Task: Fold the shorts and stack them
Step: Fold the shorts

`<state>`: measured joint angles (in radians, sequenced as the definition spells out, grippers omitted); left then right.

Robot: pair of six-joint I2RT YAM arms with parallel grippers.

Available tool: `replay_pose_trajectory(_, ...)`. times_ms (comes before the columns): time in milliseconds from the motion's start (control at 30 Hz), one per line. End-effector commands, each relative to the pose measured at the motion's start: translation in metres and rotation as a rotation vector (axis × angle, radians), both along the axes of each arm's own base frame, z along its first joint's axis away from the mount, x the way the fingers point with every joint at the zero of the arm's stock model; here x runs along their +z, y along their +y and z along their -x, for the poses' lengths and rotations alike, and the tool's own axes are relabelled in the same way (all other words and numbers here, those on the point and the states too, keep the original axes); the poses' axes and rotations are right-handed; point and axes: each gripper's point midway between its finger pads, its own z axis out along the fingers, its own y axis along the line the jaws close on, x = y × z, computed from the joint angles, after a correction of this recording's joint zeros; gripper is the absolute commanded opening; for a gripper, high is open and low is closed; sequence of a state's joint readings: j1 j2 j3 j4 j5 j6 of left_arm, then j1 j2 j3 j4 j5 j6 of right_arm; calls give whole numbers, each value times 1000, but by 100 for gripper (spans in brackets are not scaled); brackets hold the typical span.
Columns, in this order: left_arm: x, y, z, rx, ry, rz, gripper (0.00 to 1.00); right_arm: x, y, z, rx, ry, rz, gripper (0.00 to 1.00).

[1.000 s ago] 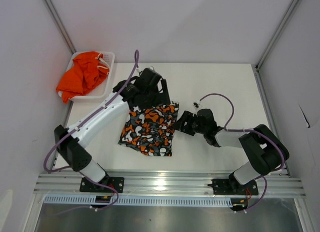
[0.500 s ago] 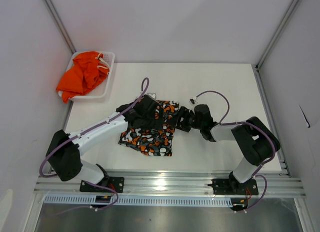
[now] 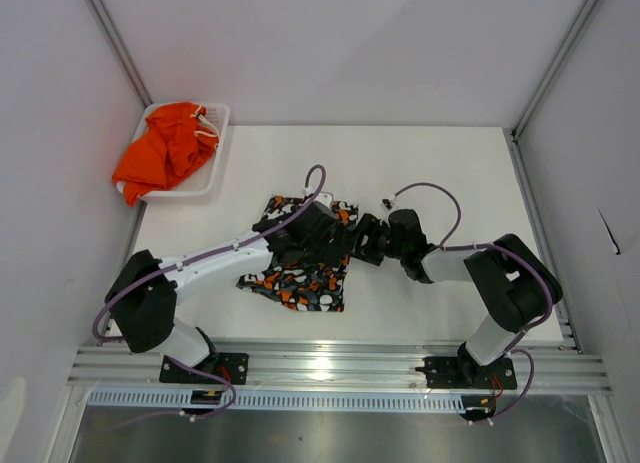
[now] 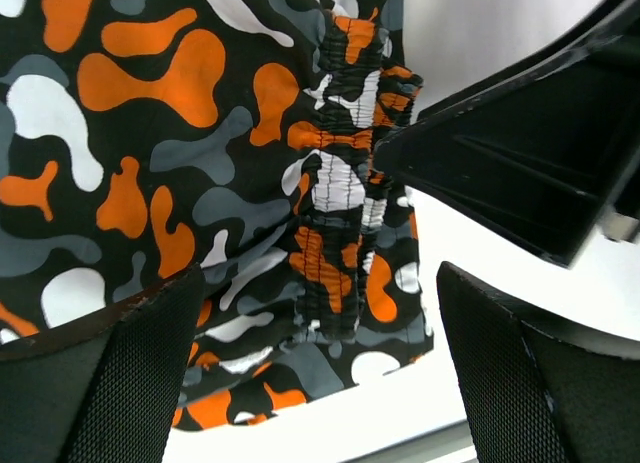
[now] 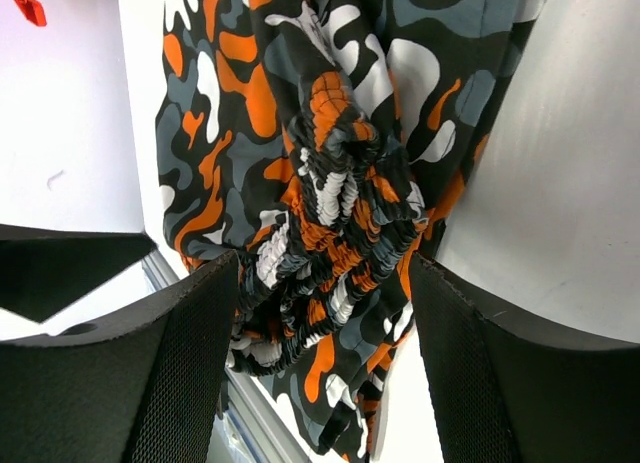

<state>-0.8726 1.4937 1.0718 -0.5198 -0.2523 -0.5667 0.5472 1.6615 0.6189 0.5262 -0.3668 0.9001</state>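
Left gripper (image 4: pixel 315 333) jaws spread wide over the patterned shorts (image 3: pixel 300 273); right gripper (image 5: pixel 320 313) jaws part-open astride the bunched waistband (image 5: pixel 335 223). Pinch deep, catching every layer.

So the top external cam sits high above and behind the two arm bases, looking down and forward over the whole white table (image 3: pixel 450 163), far enough back to get the side walls too. The landmark here is the patterned shorts (image 3: pixel 300 253), lying mid-table.

The left wrist cam is right on top of the shorts, looking down past its own left gripper (image 4: pixel 320 353) at the ruched waistband (image 4: pixel 340 213), super close. The right wrist cam is just as tight, staring between the fingers of the right gripper (image 5: pixel 325 373) at a bunched part of that same waistband.

All three views share the shorts; both wrist views overlap on the waistband edge, from opposite sides.
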Motion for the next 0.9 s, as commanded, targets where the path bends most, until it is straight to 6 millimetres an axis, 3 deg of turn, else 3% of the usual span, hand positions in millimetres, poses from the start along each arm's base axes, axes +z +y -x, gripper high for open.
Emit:
replay_pose_trajectory(0,-6,-6,-7,-21,-51,-13,98,6,-3,-3,-28,-12,-8,71)
replay_pose_trajectory(333,-38,0,-13,10,-30,-95,90,3,4,-3,-23,15,-48,71)
replay_pose_trajectory(533,-54,1,-13,18,-4,-132,78,2,7,-6,-21,22,-60,70)
replay_pose_trajectory(867,-62,9,-12,64,-16,-128,64,-4,13,-8,-16,43,-79,68)
